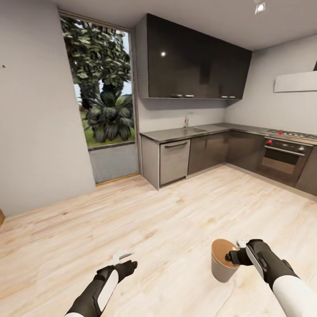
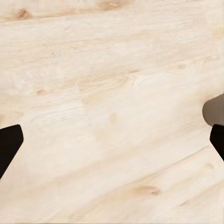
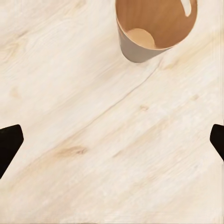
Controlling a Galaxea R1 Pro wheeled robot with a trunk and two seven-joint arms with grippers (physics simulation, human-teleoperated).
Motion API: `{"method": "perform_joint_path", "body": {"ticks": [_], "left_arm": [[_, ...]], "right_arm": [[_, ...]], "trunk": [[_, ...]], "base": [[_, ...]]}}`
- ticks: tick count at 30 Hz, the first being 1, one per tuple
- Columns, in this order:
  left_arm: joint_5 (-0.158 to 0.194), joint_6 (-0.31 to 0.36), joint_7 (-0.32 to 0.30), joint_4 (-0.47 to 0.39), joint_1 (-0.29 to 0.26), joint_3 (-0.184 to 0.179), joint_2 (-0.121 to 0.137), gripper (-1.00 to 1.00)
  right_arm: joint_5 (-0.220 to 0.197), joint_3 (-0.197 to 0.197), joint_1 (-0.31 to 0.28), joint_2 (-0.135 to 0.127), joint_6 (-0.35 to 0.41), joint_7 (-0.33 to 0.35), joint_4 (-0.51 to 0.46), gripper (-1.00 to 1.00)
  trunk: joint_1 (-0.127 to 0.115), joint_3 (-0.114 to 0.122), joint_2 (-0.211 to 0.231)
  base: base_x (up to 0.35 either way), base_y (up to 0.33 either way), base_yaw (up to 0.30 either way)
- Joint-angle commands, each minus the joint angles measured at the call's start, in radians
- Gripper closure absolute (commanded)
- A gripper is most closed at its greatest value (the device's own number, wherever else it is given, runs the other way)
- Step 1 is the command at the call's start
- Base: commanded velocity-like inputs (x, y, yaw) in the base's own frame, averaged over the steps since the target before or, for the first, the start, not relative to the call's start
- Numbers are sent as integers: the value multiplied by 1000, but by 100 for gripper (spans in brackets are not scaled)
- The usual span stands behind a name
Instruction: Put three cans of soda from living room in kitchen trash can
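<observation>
Jaws spread wide on both grippers, left (image 1: 124, 256), right (image 1: 240, 246); trash can (image 1: 222, 260) lower right on kitchen floor (image 1: 167, 220), empty.

One bucket (image 1: 222, 260), the trash can: grey outside, wood-brown inside, standing on the pale wood floor (image 1: 167, 220); one oval handle cut-out visible near its rim in the right wrist view (image 3: 186, 7). Bucket interior holds nothing countable in that view.

Two arms, two grippers: left gripper (image 1: 123, 256), right gripper (image 1: 240, 246). Two dark fingertips (image 2: 9, 144) per wrist view, at opposite edges.

Kitchen fittings: one sink tap (image 1: 188, 119), one steel dishwasher (image 1: 175, 160), one oven (image 1: 281, 159), one hob (image 1: 293, 134) on the counter's right end. One run of glossy black upper cabinets (image 1: 198, 66). One tall window (image 1: 103, 101). One ceiling spotlight (image 1: 260, 6).
</observation>
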Motion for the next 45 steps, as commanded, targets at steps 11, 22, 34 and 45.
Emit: {"method": "perform_joint_path", "body": {"ticks": [11, 22, 34, 45], "left_arm": [[12, -2, 108, -183, 111, -88, 8, -100], [10, -1, 112, -182, 116, -94, 4, -100], [4, 1, 119, -163, 116, -96, -1, -100], [6, 3, 124, -158, 116, -125, -1, -100]], "right_arm": [[-27, -2, 64, -74, -153, 111, 32, -100], [-33, -4, 73, -75, -198, 117, 91, -100], [-32, -4, 73, -67, -196, 100, 109, -100], [-47, 1, 54, -39, -135, -8, 209, -100]], "trunk": [[0, 0, 0], [0, 0, 0], [0, 0, 0], [0, 0, 0]], "base": [[347, -90, 4], [316, -166, 0], [243, -258, -5], [203, -277, 0]]}}
